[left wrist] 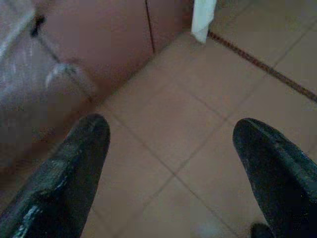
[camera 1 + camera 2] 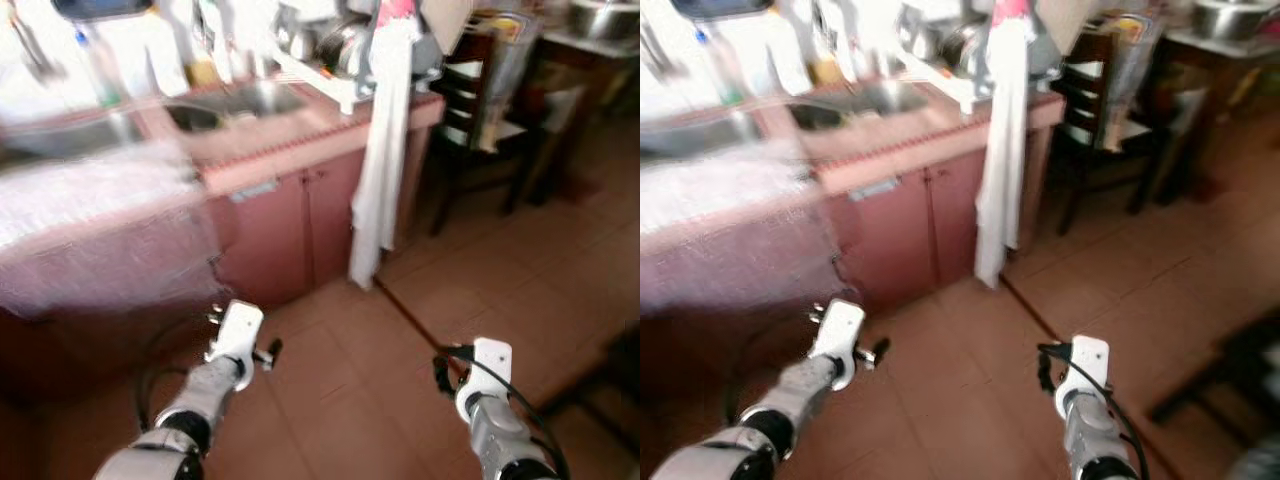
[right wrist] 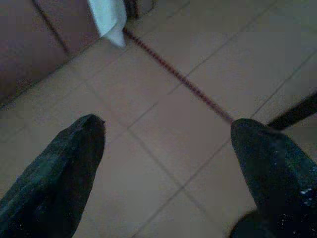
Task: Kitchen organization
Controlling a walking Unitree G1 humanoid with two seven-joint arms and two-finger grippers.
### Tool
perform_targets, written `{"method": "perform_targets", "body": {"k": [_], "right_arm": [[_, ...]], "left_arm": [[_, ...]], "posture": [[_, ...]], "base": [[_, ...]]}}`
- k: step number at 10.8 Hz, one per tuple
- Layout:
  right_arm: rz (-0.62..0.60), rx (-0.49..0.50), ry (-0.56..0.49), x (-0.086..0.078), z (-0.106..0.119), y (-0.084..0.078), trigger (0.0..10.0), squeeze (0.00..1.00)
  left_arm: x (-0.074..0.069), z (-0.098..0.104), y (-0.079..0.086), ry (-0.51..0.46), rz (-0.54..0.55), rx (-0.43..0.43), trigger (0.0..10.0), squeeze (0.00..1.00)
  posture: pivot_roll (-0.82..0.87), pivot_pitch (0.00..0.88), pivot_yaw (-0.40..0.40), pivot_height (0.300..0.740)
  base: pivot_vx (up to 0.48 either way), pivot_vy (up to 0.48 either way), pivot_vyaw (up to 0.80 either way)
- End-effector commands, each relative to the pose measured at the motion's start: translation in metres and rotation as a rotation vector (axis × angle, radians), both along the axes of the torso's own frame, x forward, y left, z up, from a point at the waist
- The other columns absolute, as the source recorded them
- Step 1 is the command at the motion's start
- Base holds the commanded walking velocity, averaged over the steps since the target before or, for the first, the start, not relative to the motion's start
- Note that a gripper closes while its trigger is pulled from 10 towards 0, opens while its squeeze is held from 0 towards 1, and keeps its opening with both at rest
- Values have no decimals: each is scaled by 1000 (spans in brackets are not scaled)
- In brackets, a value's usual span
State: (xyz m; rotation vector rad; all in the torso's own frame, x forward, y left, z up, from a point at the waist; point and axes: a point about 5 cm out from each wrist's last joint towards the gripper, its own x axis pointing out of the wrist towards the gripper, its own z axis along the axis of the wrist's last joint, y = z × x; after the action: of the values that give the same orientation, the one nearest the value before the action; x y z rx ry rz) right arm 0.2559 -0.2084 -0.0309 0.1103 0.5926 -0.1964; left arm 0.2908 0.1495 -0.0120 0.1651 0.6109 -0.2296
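Kitchen counter (image 2: 300, 135) sits up ahead on the far left, pinkish-red, with a sink (image 2: 235, 103) sunk into it and a dish rack (image 2: 325, 45) loaded with metal pots at its right end, and the whole view is smeared with blur. A long white cloth (image 2: 380, 150) hangs off the counter's right corner, right down past the cabinet doors (image 2: 300, 225) almost to the tiled floor (image 2: 470, 290). Further right, a dark wooden chair (image 2: 470, 110) stands beside a table (image 2: 590, 45) carrying a metal bowl.

Both arms are held low and near, over bare tiles. Left gripper (image 1: 171, 163) has its two black fingers spread wide with nothing between them, looking at the foot of the cabinet. Right gripper (image 3: 168, 168) is spread just as wide and just as empty, over the dark grout line running off toward the cloth's hem.

So nothing is in hand yet, and I'd judge this as the approach to the counter. The risk from here: that hanging cloth. An arm lifted close to the corner could snag it and drag down whatever it is tied to near the rack. The chair on the right narrows the lane too, and with this much blur any reach for the pots could be misjudged
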Motion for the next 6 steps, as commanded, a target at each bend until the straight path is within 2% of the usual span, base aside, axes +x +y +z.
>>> {"method": "perform_targets", "body": {"k": [1, 6], "right_arm": [[0, 8, -3, 3, 1, 3, 10000, 59], [-15, 9, -2, 2, 1, -1, 10000, 55]], "left_arm": [[4, 4, 8, -17, 28, -4, 10000, 0], [5, 5, 12, -13, 31, -5, 10000, 0]], "posture": [[-32, 0, 59, 740], [-36, 0, 66, 740]], "base": [[0, 0, 0], [0, 0, 0]]}}
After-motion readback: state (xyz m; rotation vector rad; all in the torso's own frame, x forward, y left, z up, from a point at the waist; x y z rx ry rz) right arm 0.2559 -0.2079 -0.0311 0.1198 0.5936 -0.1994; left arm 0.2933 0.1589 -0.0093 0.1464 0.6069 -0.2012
